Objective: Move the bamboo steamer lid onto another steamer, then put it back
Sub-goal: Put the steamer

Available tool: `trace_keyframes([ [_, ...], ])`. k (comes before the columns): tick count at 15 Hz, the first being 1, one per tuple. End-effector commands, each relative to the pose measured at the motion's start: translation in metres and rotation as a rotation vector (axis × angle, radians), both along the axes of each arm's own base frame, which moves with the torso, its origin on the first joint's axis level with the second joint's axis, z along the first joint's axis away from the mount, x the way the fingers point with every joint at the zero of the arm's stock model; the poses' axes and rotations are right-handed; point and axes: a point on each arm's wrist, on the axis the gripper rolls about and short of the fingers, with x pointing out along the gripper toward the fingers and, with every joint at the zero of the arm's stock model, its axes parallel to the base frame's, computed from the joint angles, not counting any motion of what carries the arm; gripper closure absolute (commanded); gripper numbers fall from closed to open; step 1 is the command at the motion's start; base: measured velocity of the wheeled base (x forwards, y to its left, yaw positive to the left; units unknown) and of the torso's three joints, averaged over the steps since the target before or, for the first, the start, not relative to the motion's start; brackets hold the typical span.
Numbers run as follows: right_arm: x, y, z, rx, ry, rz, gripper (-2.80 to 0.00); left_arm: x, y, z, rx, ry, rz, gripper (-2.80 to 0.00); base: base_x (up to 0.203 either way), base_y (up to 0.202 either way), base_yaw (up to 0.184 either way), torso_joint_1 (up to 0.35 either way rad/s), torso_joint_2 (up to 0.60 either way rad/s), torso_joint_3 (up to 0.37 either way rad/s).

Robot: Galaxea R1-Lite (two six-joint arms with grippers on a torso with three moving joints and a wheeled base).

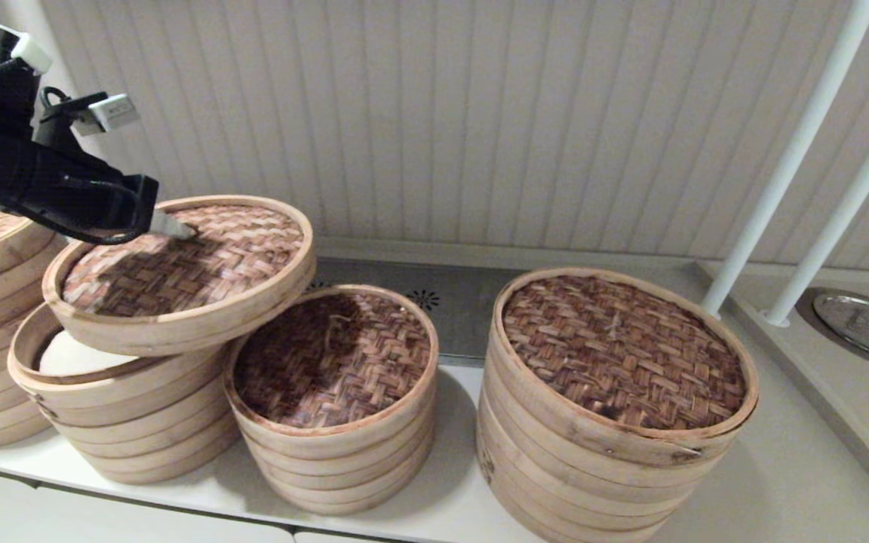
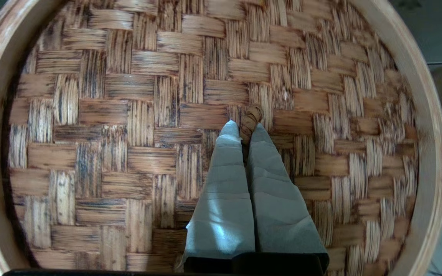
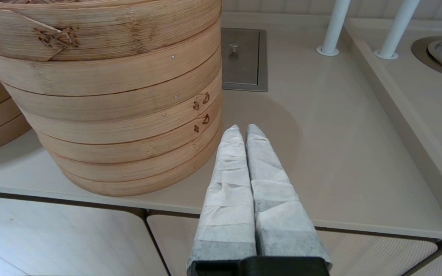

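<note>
I've got the lid (image 1: 185,271) off its base and in the air, so the lift is done and the carry is on. My left claw (image 1: 178,228) is clamped on the lid's little loop handle (image 2: 251,122); the left wrist view shows the two fingers (image 2: 225,168) pinched together with the loop poking out between their tips. The lid hangs tilted, its far right edge high and its near left edge low, woven face up and leaning toward me. It's round, so there's no long axis to speak of; what matters is that tilt. Under its near left part sits the open base (image 1: 102,392), uncovered with something pale inside, so I judge that's where the lid came from. The lid's right rim already overhangs the small steamer (image 1: 333,392) in the middle, the one with the dark woven top, and I can't tell whether the two rims touch. What's left, as I read it: slide right until centred over the small steamer, level out, set it down, then lift it and bring it home to the open base. The big steamer (image 1: 619,392) on the right is out of the path. My right claw (image 3: 244,132) is parked low beside it at the desk (image 3: 340,153) edge, fingers together, holding nothing.
</note>
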Motion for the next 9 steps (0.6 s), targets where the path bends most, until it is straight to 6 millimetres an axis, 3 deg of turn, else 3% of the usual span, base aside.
trace_keyframes([
  [1, 0.000, 0.000, 0.000, 0.000, 0.000, 0.000, 0.00, -0.006, -0.020, 0.004, -0.015, -0.005, -0.051, 0.00, 0.000, 0.000, 0.000, 0.000, 0.00, 0.000],
  [5, 0.000, 0.000, 0.000, 0.000, -0.001, 0.000, 0.00, -0.010, -0.053, 0.007, -0.050, -0.002, -0.119, 0.00, 0.000, 0.000, 0.000, 0.000, 0.00, 0.000],
  [9, 0.000, 0.000, 0.000, 0.000, 0.000, 0.000, 0.00, -0.016, -0.070, 0.014, -0.068, -0.015, -0.157, 0.00, 0.000, 0.000, 0.000, 0.000, 0.00, 0.000],
])
